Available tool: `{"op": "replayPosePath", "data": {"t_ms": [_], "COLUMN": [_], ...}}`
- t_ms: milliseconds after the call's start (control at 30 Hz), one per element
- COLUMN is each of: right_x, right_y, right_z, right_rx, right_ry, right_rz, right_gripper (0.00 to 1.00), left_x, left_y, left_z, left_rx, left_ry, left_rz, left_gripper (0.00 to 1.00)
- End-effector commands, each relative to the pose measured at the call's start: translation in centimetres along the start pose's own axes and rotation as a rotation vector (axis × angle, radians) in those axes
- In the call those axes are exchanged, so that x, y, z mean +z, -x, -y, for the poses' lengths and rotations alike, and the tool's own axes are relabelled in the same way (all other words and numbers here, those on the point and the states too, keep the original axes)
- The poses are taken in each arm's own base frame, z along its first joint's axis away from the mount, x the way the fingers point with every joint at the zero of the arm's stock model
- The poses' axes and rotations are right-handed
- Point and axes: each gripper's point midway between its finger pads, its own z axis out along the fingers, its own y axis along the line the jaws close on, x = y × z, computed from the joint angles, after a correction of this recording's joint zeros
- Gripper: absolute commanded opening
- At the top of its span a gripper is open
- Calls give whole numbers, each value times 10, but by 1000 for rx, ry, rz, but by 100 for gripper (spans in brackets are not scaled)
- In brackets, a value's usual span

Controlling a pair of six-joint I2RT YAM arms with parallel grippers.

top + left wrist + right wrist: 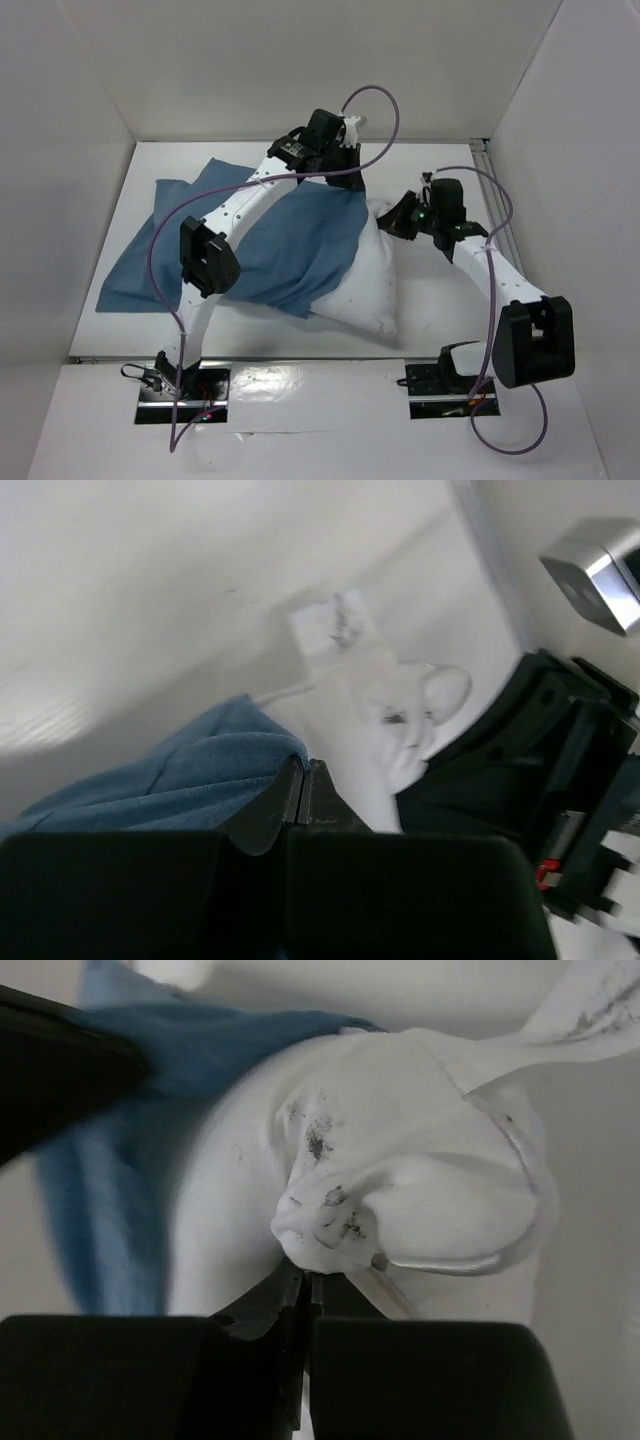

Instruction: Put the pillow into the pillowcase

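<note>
Seen from above, the white pillow (370, 285) lies mid-table with its 9 o'clock half under the rumpled blue pillowcase (290, 250). The left gripper (303, 780) sits at the pillowcase's 2 o'clock corner, fingers pressed together beside the cloth. The right gripper (305, 1280) meets the pillow's bunched 1 o'clock corner, fingers also pressed together. Whether either has caught any fabric cannot be told.
</note>
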Motion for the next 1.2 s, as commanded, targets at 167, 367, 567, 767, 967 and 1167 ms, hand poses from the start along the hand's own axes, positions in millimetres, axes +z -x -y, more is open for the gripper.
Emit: {"op": "replayPosePath", "data": {"t_ms": [167,367,567,767,967,1167], "right_x": [-67,-11,17,4,-9,-35], "right_y": [64,0,-7,36,75,97], "right_z": [-161,-66,-41,-63,-71,-57], "right_rx": [-208,-58,-28,-60,-66,-86], "right_ry": [386,247,187,214,222,160], "right_rz": [222,76,71,192,261,275], "right_gripper": [0,0,0,0,3,57], "left_x": [-201,-242,-201,-129,-121,-178], "left_y": [36,44,33,19,44,77], "left_z": [243,261,251,219,191,133], "left_rx": [155,206,127,38,90,189], "left_ry": [-967,-995,-976,-833,-688,-268], "left_rz": [180,274,207,122,169,400], "left_gripper": [0,0,0,0,78,100]}}
